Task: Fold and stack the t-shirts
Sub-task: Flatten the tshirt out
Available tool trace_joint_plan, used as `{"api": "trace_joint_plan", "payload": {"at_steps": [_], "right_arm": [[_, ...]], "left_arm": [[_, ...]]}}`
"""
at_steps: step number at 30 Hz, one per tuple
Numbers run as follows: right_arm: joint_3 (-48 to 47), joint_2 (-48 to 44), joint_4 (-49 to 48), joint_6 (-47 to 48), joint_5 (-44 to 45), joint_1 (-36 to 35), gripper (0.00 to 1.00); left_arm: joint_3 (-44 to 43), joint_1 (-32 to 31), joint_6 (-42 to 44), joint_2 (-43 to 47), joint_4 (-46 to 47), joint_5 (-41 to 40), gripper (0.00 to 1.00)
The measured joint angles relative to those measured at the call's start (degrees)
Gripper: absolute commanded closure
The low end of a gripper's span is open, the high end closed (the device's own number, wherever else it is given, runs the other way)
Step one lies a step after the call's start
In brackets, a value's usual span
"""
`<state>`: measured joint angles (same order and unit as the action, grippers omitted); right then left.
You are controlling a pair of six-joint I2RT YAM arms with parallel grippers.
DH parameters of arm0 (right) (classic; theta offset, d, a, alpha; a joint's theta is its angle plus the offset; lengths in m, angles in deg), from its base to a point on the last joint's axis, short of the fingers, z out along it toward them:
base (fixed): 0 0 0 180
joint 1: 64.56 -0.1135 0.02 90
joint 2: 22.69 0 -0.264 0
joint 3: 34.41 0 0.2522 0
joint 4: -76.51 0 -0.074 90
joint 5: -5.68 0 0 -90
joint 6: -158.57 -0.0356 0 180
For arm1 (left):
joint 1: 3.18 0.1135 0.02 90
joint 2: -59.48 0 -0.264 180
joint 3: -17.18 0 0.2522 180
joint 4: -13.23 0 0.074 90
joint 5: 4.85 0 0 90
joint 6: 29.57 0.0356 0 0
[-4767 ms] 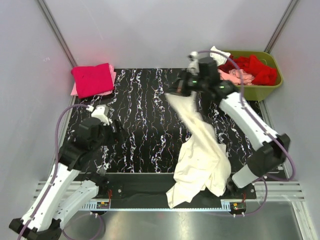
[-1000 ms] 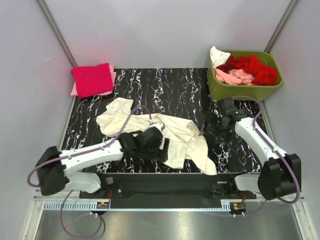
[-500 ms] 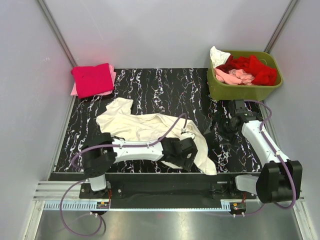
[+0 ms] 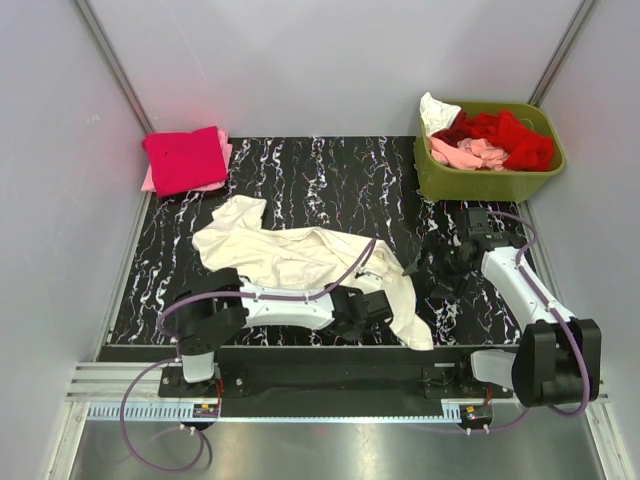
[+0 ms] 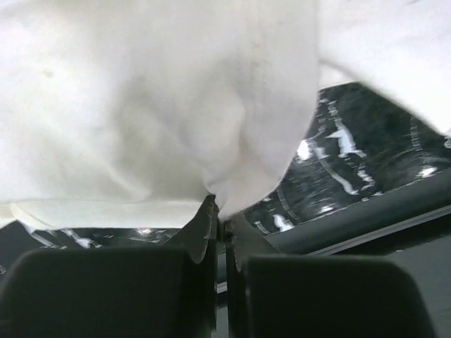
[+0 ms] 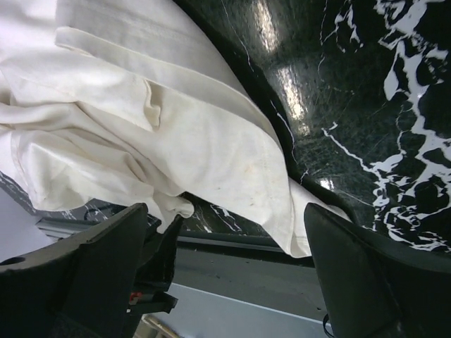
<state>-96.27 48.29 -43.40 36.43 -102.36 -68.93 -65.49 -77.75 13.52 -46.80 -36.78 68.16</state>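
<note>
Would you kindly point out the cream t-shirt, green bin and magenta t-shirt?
cream t-shirt (image 4: 290,255): top external view, middle
green bin (image 4: 470,185): top external view, near wall
magenta t-shirt (image 4: 185,158): top external view, top face

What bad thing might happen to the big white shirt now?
The left gripper has its jaws shut on only a small tuck of the cream t-shirt, so the cloth may slip free. The shirt's corner lies at the near edge of the table, so a pull that way might drag it off.

Your left arm (image 4: 288,301) and right arm (image 4: 515,285): white shells, black joints | your cables (image 4: 355,262): purple, one looping off each arm | your left claw (image 5: 220,211): matte black fingers.
</note>
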Motion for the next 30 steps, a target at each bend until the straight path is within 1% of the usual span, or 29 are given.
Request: {"api": "trace_joint_plan", "payload": {"at_steps": [3,5,8,12,14,16,18,20,24,25,27,30], "right_arm": [[2.62,-0.59,-0.70,-1.27,-2.03,0.02,0.00],[5.07,-2.49,-0.63,-2.32,-3.34,-0.02,0.01],[8.81,-8.04,0.07,-4.09,-5.33,-0.35,0.04],[13.49,-14.60,0.39,-7.19,-7.08,-2.80,0.06],[15.47,-15.19,0.33,-9.14,-7.06,-6.91,0.06],[16.22,-13.05,0.26,-10.62,-6.40,-12.63,0.06],[16.04,-9.40,0.22,-11.65,-4.61,-18.32,0.09],[15.85,-6.62,0.33,-12.11,-2.45,-22.32,0.11],[15.19,-4.39,0.83,-12.17,0.90,-24.06,0.19],[14.62,-3.52,0.90,-12.15,1.66,-25.03,0.20],[12.72,-1.42,1.03,-12.31,2.47,-28.17,0.20],[7.34,3.28,1.07,-12.76,4.50,-36.24,0.26]], "left_arm": [[2.69,1.09,0.13,2.84,-1.66,-1.05,1.00],[5.49,4.07,0.55,7.21,-3.85,-1.68,1.00],[9.09,12.81,2.14,18.29,-7.45,-2.56,1.00],[10.03,28.17,6.67,37.42,-10.58,-3.19,1.00],[9.14,33.24,9.16,44.76,-12.72,-3.23,1.00],[8.07,36.76,11.50,49.00,-14.86,-3.26,1.00],[7.78,39.43,13.38,50.88,-16.15,-3.21,1.00],[8.11,41.99,15.15,51.54,-17.75,-3.02,1.00],[11.65,46.10,17.14,52.74,-18.40,-1.09,1.00],[12.90,46.84,17.44,53.44,-18.25,-0.42,1.00],[14.75,47.52,17.84,54.45,-18.32,0.85,1.00],[15.76,47.58,18.43,54.47,-17.84,2.29,1.00]]}}
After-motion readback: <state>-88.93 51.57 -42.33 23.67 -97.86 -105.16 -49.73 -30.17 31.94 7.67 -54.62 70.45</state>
